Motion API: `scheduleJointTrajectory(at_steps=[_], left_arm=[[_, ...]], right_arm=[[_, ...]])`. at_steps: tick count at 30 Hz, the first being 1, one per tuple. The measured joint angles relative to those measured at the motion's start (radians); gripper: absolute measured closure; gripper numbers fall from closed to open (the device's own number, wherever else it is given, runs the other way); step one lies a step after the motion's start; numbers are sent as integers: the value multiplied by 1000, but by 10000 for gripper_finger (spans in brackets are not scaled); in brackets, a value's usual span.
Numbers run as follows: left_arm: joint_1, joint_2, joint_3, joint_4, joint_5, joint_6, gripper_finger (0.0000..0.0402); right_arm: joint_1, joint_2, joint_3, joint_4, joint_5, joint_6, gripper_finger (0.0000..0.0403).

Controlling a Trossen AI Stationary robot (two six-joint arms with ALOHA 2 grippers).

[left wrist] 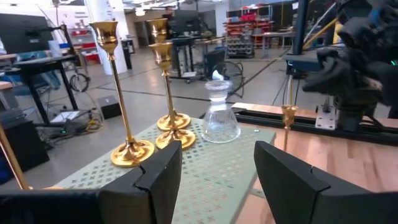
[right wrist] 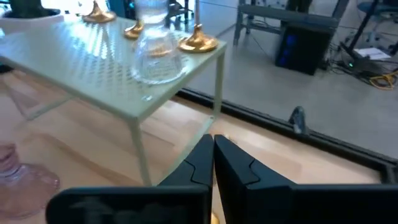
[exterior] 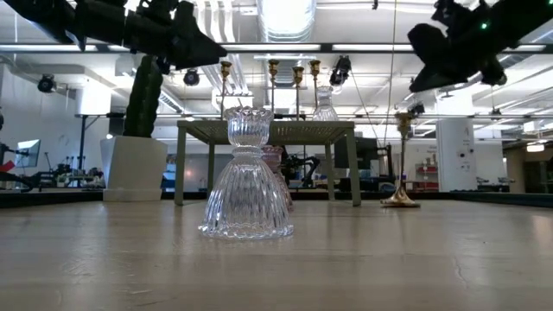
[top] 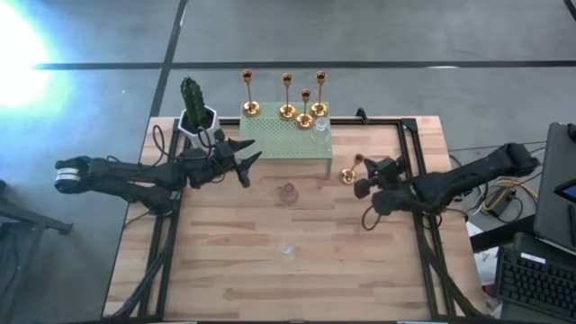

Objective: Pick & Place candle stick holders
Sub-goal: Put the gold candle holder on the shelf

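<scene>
The left gripper (top: 245,165) hangs over the table just in front of the light green metal stand full of little holes (top: 286,144). Its two dark fingers (left wrist: 160,177) are about halfway open, and there is nothing between them. Past those fingers, on top of the stand, four tall shiny gold candle stick holders (left wrist: 124,99) stand up straight, with a small clear glass holder (left wrist: 221,118) next to them.

The right gripper (top: 360,175) is off to the other side of the stand, near its corner. Its fingers (right wrist: 214,162) are pressed together. One more gold holder (top: 349,171) sits on the wood right at its tips, but it is hard to tell if they hold it.

Between the two grippers, a pinkish glass holder (top: 288,193) stands on the wooden table (top: 234,270). A second clear glass holder (exterior: 247,177) stands farther out from both.

A green cactus in a white pot (top: 194,110) sits behind the left gripper.
</scene>
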Motion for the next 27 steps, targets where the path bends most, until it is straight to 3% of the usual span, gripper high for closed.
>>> scheduleJointTrajectory(at_steps=[4,9,11,18,21,27], left_arm=[[0,0,0,-1,0,-6,195],[0,0,0,-8,0,-6,195],[0,0,0,-16,0,1,195],[1,0,0,-26,-1,-3,195],[1,0,0,-26,-1,-4,195],[1,0,0,-26,-3,15,195]], right_arm=[[14,-40,14,-118,-27,38,396],[17,-52,29,-273,-384,142,394],[33,-42,4,-269,-430,171,394],[49,2,-117,-193,-299,281,358],[49,33,-186,-17,-256,223,315],[49,143,-296,469,-111,-72,221]])
